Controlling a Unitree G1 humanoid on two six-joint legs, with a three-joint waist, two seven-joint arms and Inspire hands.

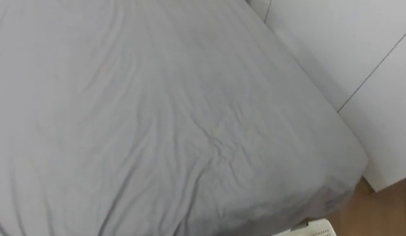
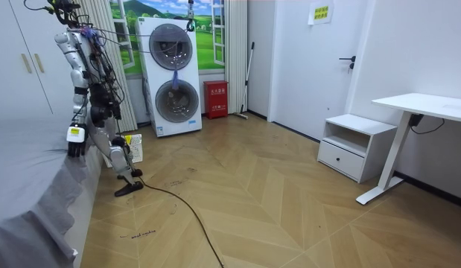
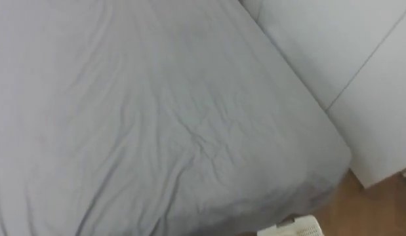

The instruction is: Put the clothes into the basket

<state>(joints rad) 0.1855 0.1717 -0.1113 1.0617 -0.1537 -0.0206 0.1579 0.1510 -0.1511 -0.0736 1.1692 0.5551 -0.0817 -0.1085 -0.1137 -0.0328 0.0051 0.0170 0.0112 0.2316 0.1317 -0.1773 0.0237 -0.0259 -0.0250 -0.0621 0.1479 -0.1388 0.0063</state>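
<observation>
The basket [image 1: 315,229] was white plastic with slotted walls. In the eye views only one corner of its rim showed, cut off by the lower edge. It sat on the wood floor [image 1: 386,206] just beside the foot corner of the bed [image 1: 157,118]. From that corner alone, its long axis and the way it pointed could not be told. In the room view it appeared as a small pale slotted shape on the floor, partly hidden behind the robot's legs.

The bed's grey sheet was creased, most deeply toward the near corner. A white wardrobe [image 1: 360,46] stood close along the bed's far side. Where the clothes lay could not be made out.

The robot stood at the bed's edge, leaning over it, near the wardrobe. Its left hand [image 2: 76,143] hung low against the mattress side. It was too small and dark to tell whether the fingers were straight or curled, or whether they held anything.
</observation>
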